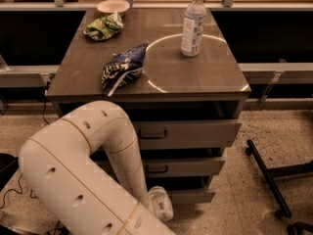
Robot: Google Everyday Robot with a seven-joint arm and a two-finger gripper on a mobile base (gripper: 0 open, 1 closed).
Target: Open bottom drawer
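The drawer cabinet has three grey-brown fronts. The bottom drawer (193,196) is the lowest and narrowest strip, just above the floor; its handle is hidden behind my arm. The middle drawer (183,167) and the top drawer (188,132) each show a dark bar handle. My white arm (83,170) curves down in front of the cabinet's left side. My gripper (161,204) is at the end of it, low, right at the left part of the bottom drawer's front. Its wrist covers what lies behind it.
On the cabinet top (205,77) stand a water bottle (193,23), a blue chip bag (122,67), a green bag (102,27) and a small bowl (113,6). A black chair base (269,175) lies on the floor to the right. Cables lie at the left.
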